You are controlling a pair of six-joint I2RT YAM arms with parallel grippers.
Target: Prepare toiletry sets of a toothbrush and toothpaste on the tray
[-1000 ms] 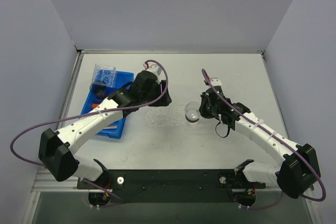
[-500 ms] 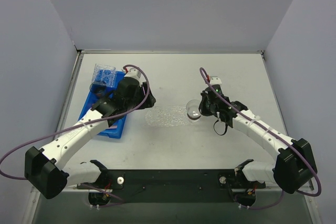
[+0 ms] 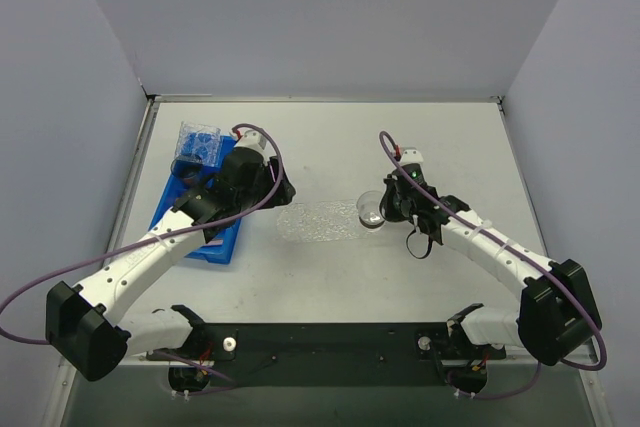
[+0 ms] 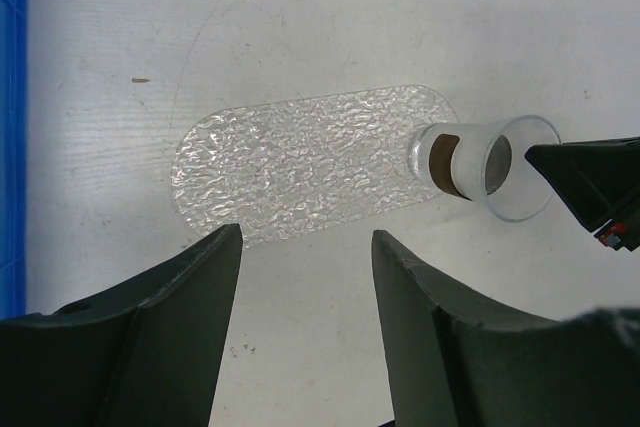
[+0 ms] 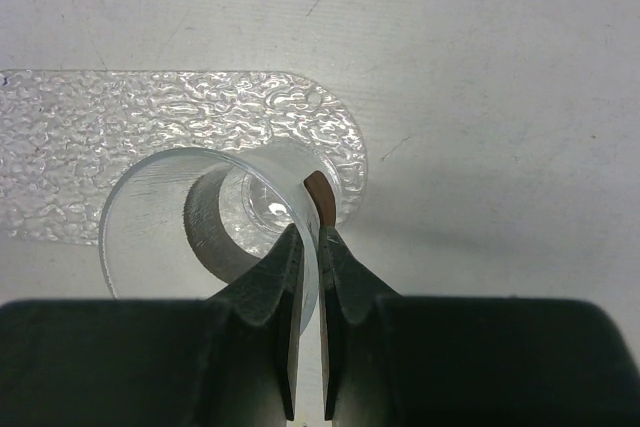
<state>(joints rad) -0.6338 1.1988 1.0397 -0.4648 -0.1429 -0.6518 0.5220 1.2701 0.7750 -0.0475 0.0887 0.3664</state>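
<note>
From above, the tray lies flat on the tabletop between the arms, and your right gripper has a clear cup at its right end. The left gripper hovers beside the blue bin. That arm covers most of the bin, so I can't make out the toothbrush or toothpaste there.

Left wrist view: its fingers are spread wide with nothing between them, looking down on the tray and the cup. The cup's dark base overlaps the tray's rounded end, and the cup appears tilted.

Right wrist view: the fingers are pressed onto the cup's wall, one inside the rim, one outside — a thin pinch on slick plastic. I can't tell whether the base touches the tray.

By my reading, you're seating the cup. Level it, lower until the base sits fully inside the tray's edge, then release gently — otherwise it may tip or skid.
</note>
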